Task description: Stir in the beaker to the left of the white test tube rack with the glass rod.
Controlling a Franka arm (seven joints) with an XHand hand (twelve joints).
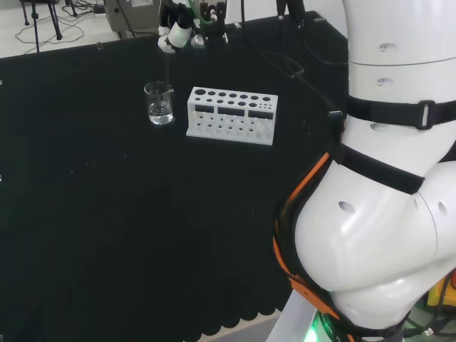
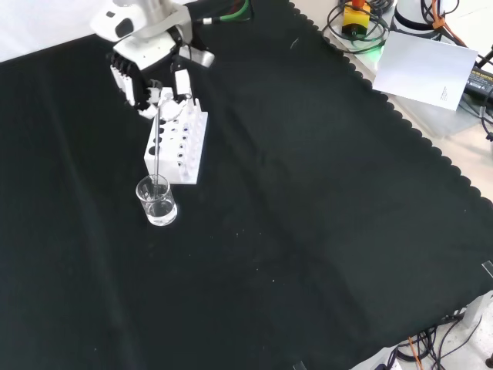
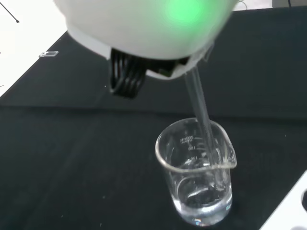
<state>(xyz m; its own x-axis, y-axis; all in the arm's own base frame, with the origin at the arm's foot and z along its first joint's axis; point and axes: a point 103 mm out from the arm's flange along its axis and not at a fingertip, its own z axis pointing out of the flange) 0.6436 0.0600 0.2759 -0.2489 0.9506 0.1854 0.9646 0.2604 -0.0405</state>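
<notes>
Glass rod (image 3: 204,115) runs down from the robot hand into the beaker (image 3: 199,177); lower end sits in the clear liquid at the bottom, near the wall on the spout side. In the front view the rod (image 2: 156,150) hangs nearly upright, top end pinched between curled fingers, tip inside the beaker (image 2: 157,200).

Robot hand (image 2: 150,73) is directly above the beaker, at 12 o'clock from it in the front view, well clear of the rim. Fingers curled round the rod's upper end, nothing else in the grasp. In the head view the robot hand (image 1: 182,28) is likewise at 12 o'clock from the beaker (image 1: 159,103), with the rod (image 1: 167,68) faintly visible between them.

Beaker stands upright on the black surface (image 2: 308,231), roughly a quarter full of clear liquid.

White test tube rack (image 1: 231,114) is just beside the beaker, at 3 o'clock from it in the head view and at 1 o'clock (image 2: 181,142) in the front view. Not touching.
</notes>
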